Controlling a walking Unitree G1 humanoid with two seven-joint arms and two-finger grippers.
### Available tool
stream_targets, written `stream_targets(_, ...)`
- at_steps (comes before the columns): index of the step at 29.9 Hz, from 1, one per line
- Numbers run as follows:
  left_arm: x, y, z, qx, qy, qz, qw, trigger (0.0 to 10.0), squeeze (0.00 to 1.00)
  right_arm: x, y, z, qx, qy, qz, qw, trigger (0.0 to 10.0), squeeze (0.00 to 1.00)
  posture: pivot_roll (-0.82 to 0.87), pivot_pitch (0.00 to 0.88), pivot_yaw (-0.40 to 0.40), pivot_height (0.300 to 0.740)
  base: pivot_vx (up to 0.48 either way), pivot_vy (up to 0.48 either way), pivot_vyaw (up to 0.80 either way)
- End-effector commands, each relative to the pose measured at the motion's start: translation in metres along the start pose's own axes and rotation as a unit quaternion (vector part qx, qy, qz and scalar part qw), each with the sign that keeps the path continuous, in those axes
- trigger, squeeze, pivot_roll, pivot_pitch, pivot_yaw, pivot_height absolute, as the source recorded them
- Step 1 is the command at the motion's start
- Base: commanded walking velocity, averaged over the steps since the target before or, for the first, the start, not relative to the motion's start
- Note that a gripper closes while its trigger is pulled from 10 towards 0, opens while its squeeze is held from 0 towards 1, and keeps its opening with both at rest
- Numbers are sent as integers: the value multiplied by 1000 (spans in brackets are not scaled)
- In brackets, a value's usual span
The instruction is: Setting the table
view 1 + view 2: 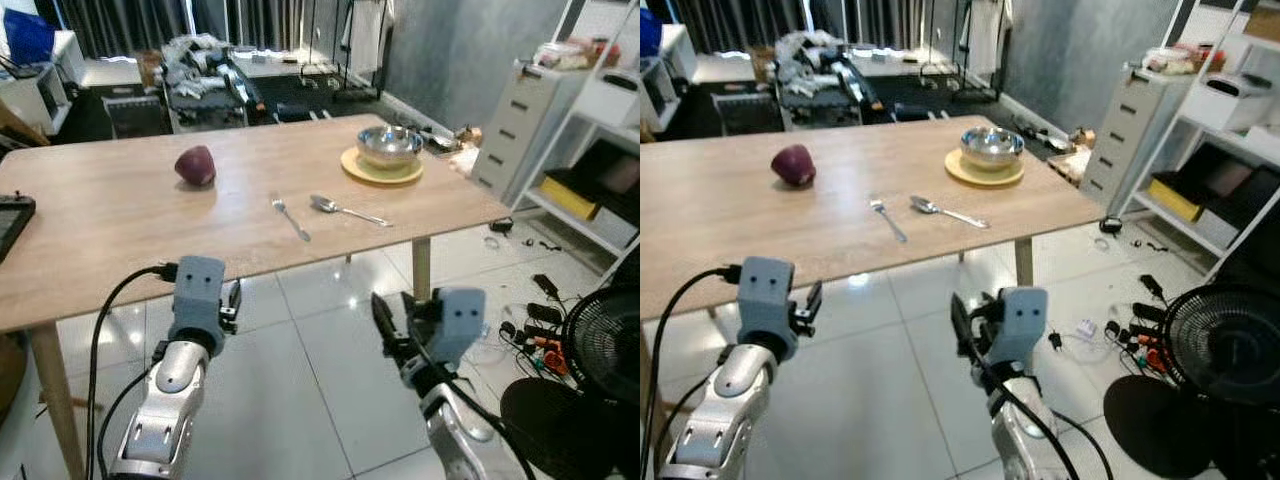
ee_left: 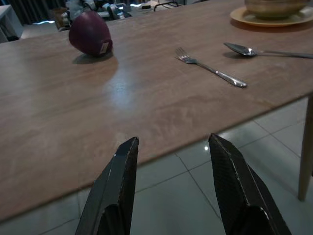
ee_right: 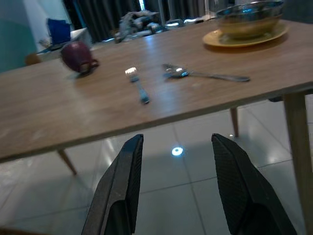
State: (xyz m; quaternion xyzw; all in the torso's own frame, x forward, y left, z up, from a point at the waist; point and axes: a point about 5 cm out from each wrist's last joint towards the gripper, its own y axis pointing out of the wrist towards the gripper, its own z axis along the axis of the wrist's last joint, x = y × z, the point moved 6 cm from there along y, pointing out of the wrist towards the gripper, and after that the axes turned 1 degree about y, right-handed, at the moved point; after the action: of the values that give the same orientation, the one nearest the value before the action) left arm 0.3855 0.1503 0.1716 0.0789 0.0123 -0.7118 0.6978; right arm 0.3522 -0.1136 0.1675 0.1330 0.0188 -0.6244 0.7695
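Observation:
A wooden table (image 1: pixel 120 250) stands in front of me. On it lie a dark red mug, a fork (image 1: pixel 290 217) and a spoon (image 1: pixel 345 209) side by side. A metal bowl (image 1: pixel 388 145) sits on a yellow plate (image 1: pixel 381 170) at the far right. My left gripper (image 2: pixel 171 142) is open and empty, held low in front of the table's near edge. Level with it, my right gripper (image 3: pixel 177 139) is also open and empty, in front of the same edge. The fork (image 2: pixel 210 69) lies well beyond the left fingertips.
A black device (image 1: pixel 12 220) lies at the table's left edge. Right of the table stand a grey drawer cabinet (image 1: pixel 520 120), white shelves (image 1: pixel 600 190) and a black fan (image 1: pixel 600 340). Cables and plugs (image 1: pixel 530 320) litter the tiled floor.

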Motion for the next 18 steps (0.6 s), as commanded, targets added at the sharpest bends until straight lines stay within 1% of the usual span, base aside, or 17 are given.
stream_targets(1,3,-1,-6,-10,2,-4,1000,10000,0,5,-2,-3,-6,-1,-9,1000,10000,0,86,39,59,740,480,0,0)
stream_targets(8,3,-1,-6,-9,3,-4,1000,10000,0,9,-2,-2,-4,11,-21,1000,10000,0,86,39,59,740,480,0,0)
stream_targets(10,3,-1,-5,-9,2,-5,1000,10000,0,15,-2,0,-2,18,-32,999,10000,0,82,44,59,740,480,0,0)
stream_targets(13,3,-1,-5,-9,1,-5,1000,10000,0,17,-1,0,-2,18,-34,999,10000,0,81,44,59,740,480,0,-267)
stream_targets(18,4,-1,-6,-9,0,-6,1000,10000,0,18,-1,1,-1,14,-34,999,10000,0,81,42,58,740,480,0,0)
